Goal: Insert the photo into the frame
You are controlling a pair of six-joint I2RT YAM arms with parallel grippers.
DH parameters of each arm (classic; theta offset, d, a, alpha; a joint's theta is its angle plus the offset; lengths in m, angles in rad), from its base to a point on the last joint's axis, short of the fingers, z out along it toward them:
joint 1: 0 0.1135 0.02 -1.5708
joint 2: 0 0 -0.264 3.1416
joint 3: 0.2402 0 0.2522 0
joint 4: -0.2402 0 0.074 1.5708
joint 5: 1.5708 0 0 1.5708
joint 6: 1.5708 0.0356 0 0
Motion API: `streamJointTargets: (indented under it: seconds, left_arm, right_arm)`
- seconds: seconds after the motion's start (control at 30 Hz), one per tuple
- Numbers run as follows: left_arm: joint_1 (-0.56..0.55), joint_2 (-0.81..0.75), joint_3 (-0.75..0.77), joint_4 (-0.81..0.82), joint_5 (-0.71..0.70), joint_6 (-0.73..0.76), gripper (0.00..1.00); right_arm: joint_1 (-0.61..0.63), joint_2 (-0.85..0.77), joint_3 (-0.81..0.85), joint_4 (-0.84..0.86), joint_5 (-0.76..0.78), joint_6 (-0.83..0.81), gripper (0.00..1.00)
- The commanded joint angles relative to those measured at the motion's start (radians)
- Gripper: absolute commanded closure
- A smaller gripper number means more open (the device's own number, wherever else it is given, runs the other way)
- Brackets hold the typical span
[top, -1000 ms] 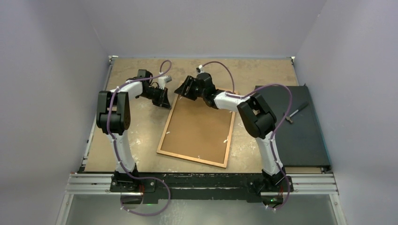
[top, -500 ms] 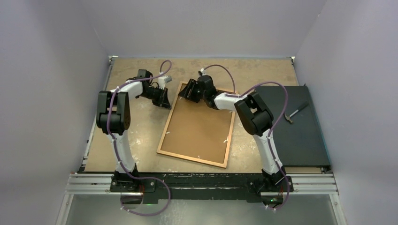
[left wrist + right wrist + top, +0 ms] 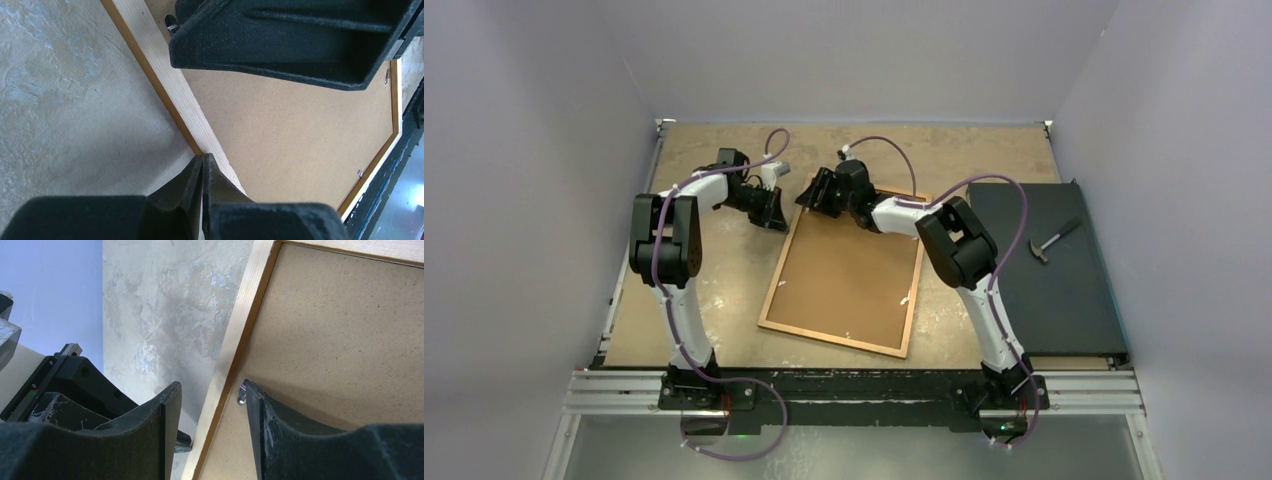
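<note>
**A:** Worn beige table (image 3: 714, 285), grey-violet walls (image 3: 524, 150) all round. How far along is this?

**B:** Not finished, I'd say. The frame (image 3: 834, 341) lies face down in the middle of the overhead view, a little askew. The brown backing board (image 3: 849, 265) sits inside its rails.

**A:** And the photo?

**B:** It doesn't show in any view. It may be under the board, but I can't tell, so I won't call it placed.

**A:** The black slab (image 3: 1064, 295) at the right?

**B:** No print on it that I can see.

**A:** The claws?

**B:** The right gripper (image 3: 211, 387) is at the frame's upper left corner, partly spread and straddling the left rail without pinching anything. The left gripper (image 3: 202, 167) is pressed together and empty, with its tips at the outer edge of that same rail.

**A:** Anything smaller?

**B:** A hammer (image 3: 1049, 240) lies on the slab. A little metal tab (image 3: 241, 399) sits just beside the right inner finger. My guess is the tabs are being worked, either to free the board or to lock it.
</note>
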Motion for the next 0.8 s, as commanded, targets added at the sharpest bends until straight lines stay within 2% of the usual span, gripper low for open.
streamJointTargets:
  seconds: [0.0,0.43,0.77]
  left_arm:
    - [-0.013,0.012,-0.008,-0.018,-0.048,0.03,1.0]
    - [-0.012,0.007,-0.017,-0.015,-0.05,0.036,1.0]
    - [-0.011,-0.002,-0.015,-0.023,-0.054,0.038,1.0]
  right_arm:
    - [0.015,0.02,0.016,-0.037,0.002,0.01,0.47]
    - [0.021,0.074,0.076,-0.039,-0.062,0.021,0.48]
    - [0.012,0.029,0.102,-0.08,-0.062,-0.026,0.46]
